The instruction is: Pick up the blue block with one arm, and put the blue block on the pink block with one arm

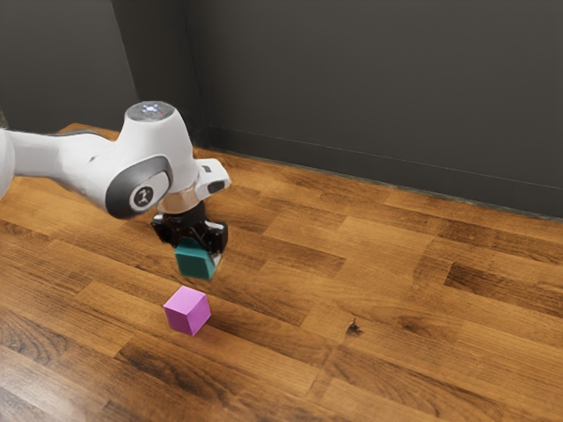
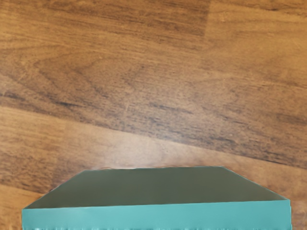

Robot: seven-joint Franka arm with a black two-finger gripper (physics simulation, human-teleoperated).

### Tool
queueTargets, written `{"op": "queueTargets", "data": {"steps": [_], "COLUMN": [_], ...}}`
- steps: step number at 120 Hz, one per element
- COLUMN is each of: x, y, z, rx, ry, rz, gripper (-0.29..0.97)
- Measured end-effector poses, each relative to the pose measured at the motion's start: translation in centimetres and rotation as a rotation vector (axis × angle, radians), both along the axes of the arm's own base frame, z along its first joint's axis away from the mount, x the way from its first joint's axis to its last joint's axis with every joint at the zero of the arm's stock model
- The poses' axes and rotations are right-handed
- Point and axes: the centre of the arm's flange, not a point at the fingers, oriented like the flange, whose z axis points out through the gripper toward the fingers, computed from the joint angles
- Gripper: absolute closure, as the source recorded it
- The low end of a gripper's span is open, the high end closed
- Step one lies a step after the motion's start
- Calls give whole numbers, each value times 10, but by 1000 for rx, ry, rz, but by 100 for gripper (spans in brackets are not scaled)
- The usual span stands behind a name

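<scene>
blue block point(image 1: 194, 261), more teal than blue, is held off the table point(image 1: 413, 290), clamped from two sides by the gripper point(image 1: 199, 250). in the wrist view it is seen close under the camera, with wood beyond it. pink block point(image 1: 186, 310) is set on the table below the blue block, apart from it and a little toward the exterior view's left and near edge. a short shift that way is judged to be needed before lowering, with the edges squared so that nothing is tipped off.

White rounded arm point(image 1: 75, 163), grey joint cap point(image 1: 141, 189), black tool point(image 1: 195, 253).
</scene>
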Motion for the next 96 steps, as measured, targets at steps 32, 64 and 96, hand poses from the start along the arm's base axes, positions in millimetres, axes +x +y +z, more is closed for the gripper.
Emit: {"op": "queueTargets", "data": {"steps": [32, 64, 96], "x": [-46, -44, -39], "y": [-7, 23, 34], "z": [-6, -20, -28], "rx": [32, 25, 22], "ry": [50, 99, 121], "rz": [-11, 49, 47], "gripper": [33, 32, 33]}}
